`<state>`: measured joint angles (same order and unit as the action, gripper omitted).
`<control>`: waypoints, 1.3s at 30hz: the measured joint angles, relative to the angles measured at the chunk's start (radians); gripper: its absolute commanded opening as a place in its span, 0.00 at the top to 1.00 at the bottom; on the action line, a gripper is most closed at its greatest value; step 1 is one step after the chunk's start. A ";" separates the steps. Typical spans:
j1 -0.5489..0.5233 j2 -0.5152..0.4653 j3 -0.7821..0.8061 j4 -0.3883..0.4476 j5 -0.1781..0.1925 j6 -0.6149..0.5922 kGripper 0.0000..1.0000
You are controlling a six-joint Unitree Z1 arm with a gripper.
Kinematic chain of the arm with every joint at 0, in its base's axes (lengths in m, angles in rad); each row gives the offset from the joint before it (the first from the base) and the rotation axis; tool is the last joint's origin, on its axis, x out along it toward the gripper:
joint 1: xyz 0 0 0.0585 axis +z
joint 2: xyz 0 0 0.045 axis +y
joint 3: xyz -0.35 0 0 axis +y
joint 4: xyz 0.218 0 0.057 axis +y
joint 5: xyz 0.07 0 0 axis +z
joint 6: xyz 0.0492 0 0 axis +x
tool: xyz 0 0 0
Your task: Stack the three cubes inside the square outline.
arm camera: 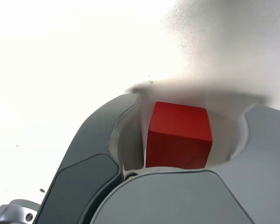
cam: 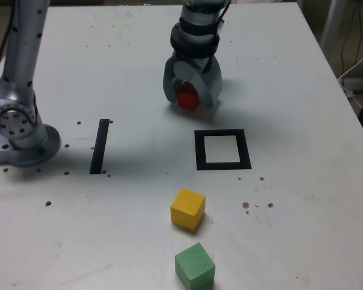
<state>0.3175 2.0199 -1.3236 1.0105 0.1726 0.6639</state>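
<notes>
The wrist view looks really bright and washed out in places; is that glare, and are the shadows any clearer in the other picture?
Wrist view: likely glare, one side burnt to white, a soft grey shadow behind the red cube. Exterior view: evener light, broad blurry shading on the table, short dark shadows by the yellow cube and green cube.

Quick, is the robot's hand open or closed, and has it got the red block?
Hand: open, around the red block, with a gap on one side, so not gripping it yet.
</notes>
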 measured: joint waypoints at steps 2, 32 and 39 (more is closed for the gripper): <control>0.000 0.000 0.002 -0.001 0.000 0.000 0.67; -0.201 -0.048 -0.034 0.108 -0.112 -0.416 0.67; -0.282 -0.041 -0.075 0.115 -0.208 -0.538 0.67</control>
<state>0.0356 1.9794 -1.3986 1.1258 -0.0349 0.1259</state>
